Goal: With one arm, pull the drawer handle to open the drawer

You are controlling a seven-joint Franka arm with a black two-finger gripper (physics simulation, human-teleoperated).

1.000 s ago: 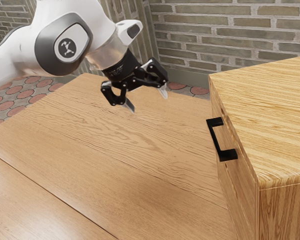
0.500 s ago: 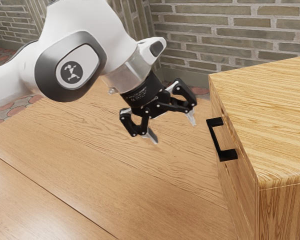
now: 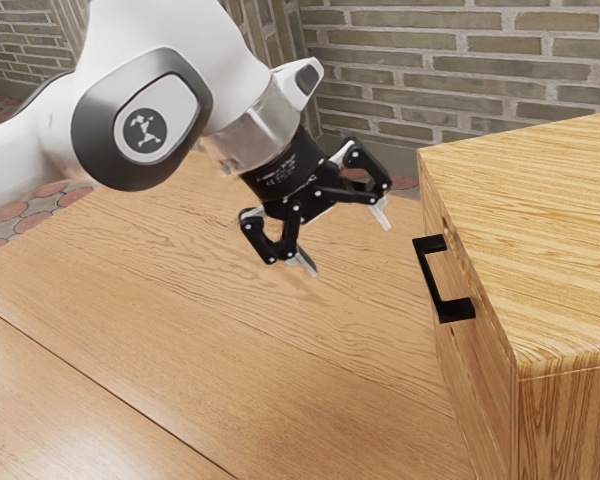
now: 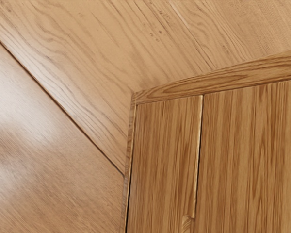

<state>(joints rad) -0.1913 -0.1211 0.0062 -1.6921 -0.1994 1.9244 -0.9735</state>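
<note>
A wooden cabinet (image 3: 540, 260) stands at the exterior view's right, with a black U-shaped drawer handle (image 3: 441, 278) on its front face. The drawer front sits flush with the cabinet. My black gripper (image 3: 345, 238) hovers above the table to the left of the handle, a short gap away, open with nothing between its fingers. One fingertip (image 3: 306, 264) points down toward the table, the other fingertip (image 3: 381, 216) sits higher, nearer the cabinet. In the wrist view the cabinet's front panels (image 4: 213, 165) show ahead of the hand, with a thin vertical seam between them.
A broad wooden table (image 3: 180, 330) stretches under the arm. A brick wall (image 3: 460, 60) runs behind the cabinet, and a red patterned floor (image 3: 30, 190) lies at the exterior view's left.
Over the last second my gripper has travelled rightward and lower toward the handle. In the last half second it has only turned and risen slightly. The drawer has not moved.
</note>
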